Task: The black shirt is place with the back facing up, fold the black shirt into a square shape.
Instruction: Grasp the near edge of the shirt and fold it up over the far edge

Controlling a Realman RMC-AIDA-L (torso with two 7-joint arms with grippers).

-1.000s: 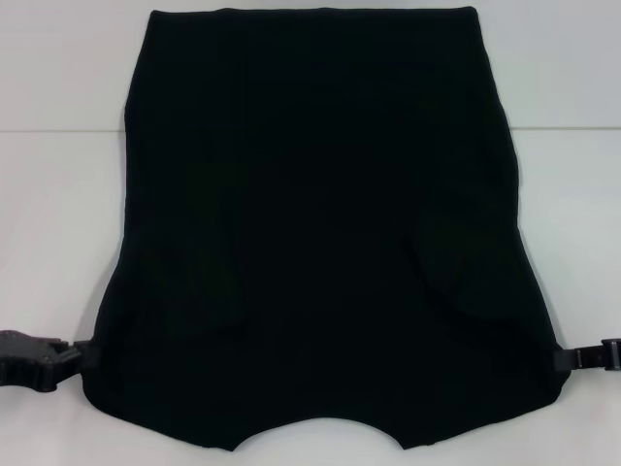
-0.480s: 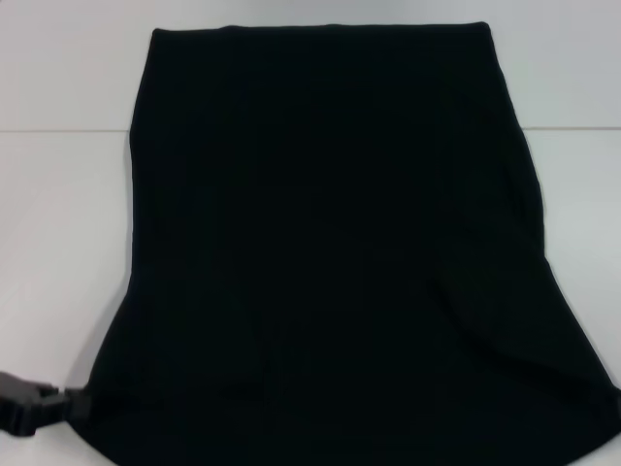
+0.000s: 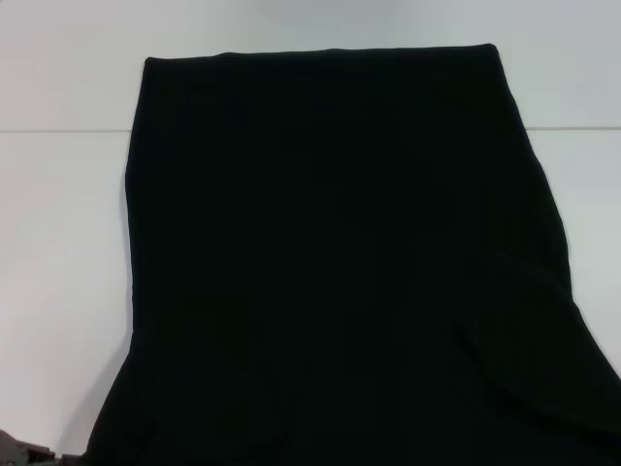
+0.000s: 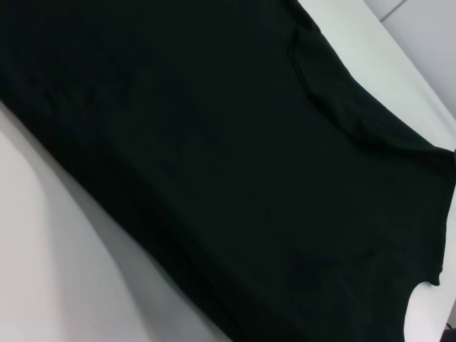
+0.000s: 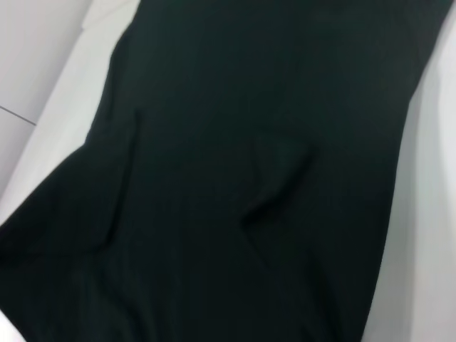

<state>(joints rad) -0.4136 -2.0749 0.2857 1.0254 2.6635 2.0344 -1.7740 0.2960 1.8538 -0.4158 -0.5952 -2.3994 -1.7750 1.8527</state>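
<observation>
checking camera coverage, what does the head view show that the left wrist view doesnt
Only the head view shows the black shirt's straight far edge, the seam line across the table, and a sliver of the left gripper at the near left corner. Only the left wrist view shows a curved notch in the cloth's edge. Both show the shirt spread over the white table.

White table [image 3: 58,243], seam line across.

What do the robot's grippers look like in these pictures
Very little of them shows. Only a dark grey, blocky bit of the left gripper peeks in at the head view's lower left corner, beside the black shirt. The right gripper is out of view; no cables or markings show.
</observation>
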